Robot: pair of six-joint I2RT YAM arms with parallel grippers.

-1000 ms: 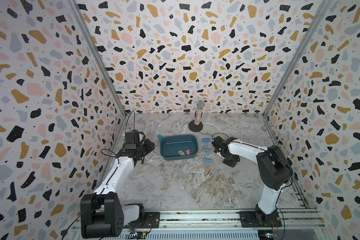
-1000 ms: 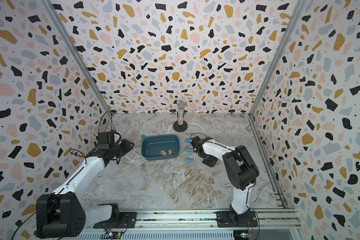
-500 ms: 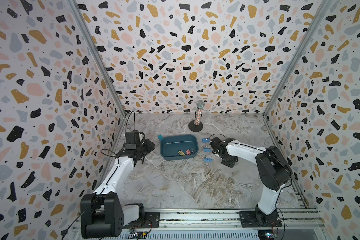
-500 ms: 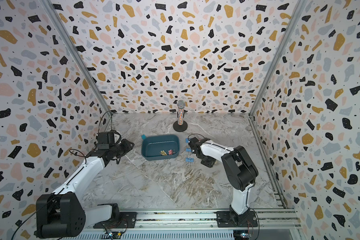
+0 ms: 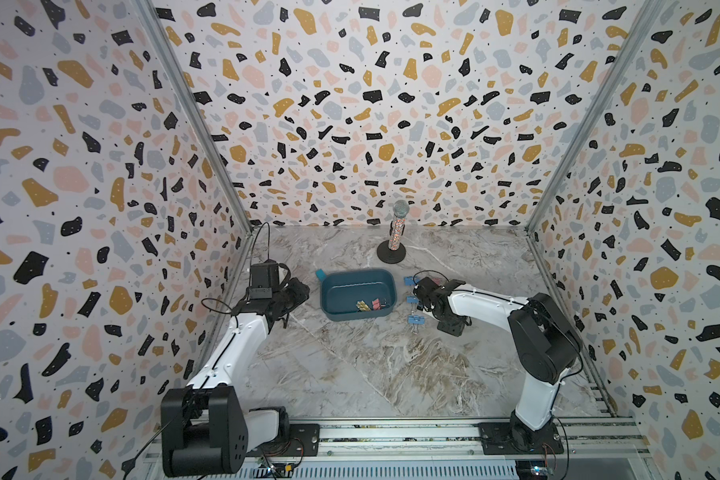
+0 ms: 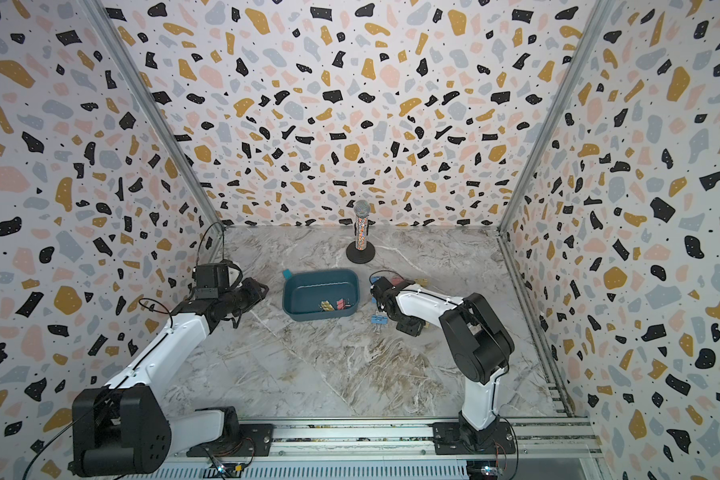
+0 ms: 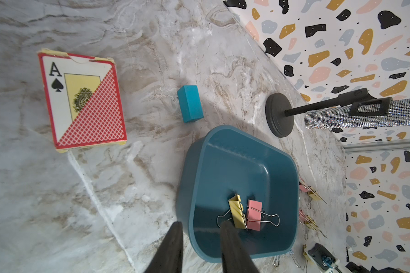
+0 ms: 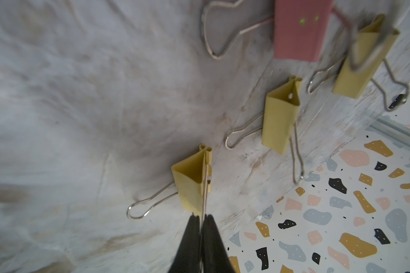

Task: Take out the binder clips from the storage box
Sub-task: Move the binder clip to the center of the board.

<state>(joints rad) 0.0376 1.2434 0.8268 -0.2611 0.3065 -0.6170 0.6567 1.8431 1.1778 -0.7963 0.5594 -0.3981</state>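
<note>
The dark teal storage box point(image 5: 356, 277) point(image 7: 279, 156) sits mid-table, with a yellow binder clip point(image 7: 236, 211) and a pink one point(image 7: 254, 215) lying inside. Three blue clips point(image 5: 413, 319) lie in a row on the table just right of the box. In the right wrist view, more yellow clips point(image 8: 279, 118) and a pink clip point(image 8: 298, 30) rest on the marble. My right gripper point(image 8: 201, 216) is shut on the upper wire handle of a yellow clip point(image 8: 189, 184) low over the table. My left gripper point(image 7: 200, 225) hovers at the box's left end, fingers apart and holding nothing.
A playing-card pack point(image 7: 81, 99) and a small bright teal block point(image 7: 189, 104) lie left of the box, near my left arm. A glittery microphone on a round black stand point(image 5: 396, 232) stands behind the box. Patterned walls close in three sides.
My right arm has shifted a little left, towards the box, and its fingers have drawn slightly tighter. The left arm has not moved.
</note>
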